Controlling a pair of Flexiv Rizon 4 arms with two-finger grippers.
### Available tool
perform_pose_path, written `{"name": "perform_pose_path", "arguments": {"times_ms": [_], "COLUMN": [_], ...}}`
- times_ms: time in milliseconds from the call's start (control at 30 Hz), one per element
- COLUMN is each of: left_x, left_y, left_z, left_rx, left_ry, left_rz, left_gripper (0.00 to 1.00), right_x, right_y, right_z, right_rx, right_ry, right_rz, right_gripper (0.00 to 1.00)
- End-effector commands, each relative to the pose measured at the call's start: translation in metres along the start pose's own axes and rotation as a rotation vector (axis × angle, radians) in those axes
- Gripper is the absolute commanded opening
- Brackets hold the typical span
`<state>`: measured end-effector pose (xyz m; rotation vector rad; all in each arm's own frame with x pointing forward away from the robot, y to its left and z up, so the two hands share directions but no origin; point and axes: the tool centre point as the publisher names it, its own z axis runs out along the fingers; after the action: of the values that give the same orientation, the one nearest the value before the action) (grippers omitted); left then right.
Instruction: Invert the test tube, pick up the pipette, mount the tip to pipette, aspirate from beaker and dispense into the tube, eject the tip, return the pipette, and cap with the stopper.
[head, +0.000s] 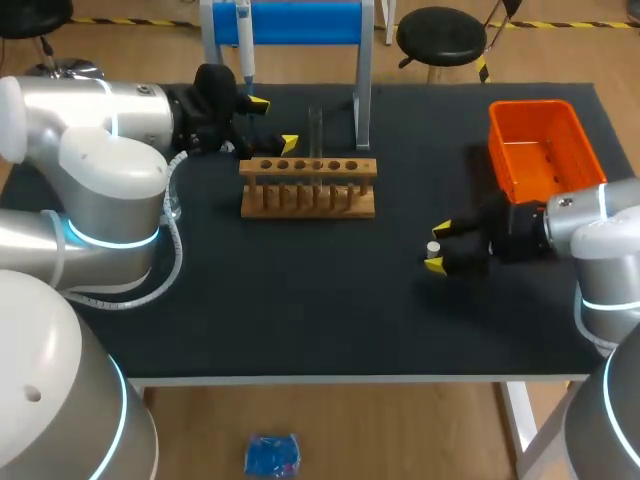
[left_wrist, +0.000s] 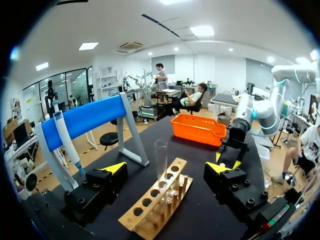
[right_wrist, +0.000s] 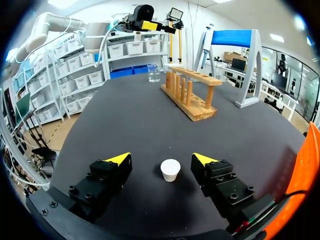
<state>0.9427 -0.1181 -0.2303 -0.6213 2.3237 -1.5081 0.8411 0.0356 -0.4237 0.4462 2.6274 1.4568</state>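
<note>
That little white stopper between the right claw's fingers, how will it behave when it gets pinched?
The stopper is small, so probably very light. Its sides taper toward the base, so it may slip out of the right claw unless pinched squarely. It stands upright on the table; a one-sided nudge could tip it and let it roll.

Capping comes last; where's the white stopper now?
Head view, right side: the small white stopper stands on the black table between the right gripper's open fingers, near the orange plastic bin.
</note>
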Motion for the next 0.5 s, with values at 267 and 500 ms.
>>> {"name": "perform_pose_path", "arguments": {"times_ms": [267,500], "left_x": [0.0004,0.0004], "left_y": [0.0019,0.0019], "left_z": [0.0005,0.0005], "left_rx": [0.008,0.008], "left_ry": [-0.002,-0.002], "left_rz": [0.001,0.001], "left_gripper": [1.0,1.0], "right_x": [-0.005,-0.007], "right_y": [-0.0024,-0.0035], "right_z": [0.0073,0.0083], "right_rx": [0.004,0.006], "right_ry": [-0.007,-0.015], "right_rz": [0.003,0.003], "right_gripper": [0.6,0.52]}}
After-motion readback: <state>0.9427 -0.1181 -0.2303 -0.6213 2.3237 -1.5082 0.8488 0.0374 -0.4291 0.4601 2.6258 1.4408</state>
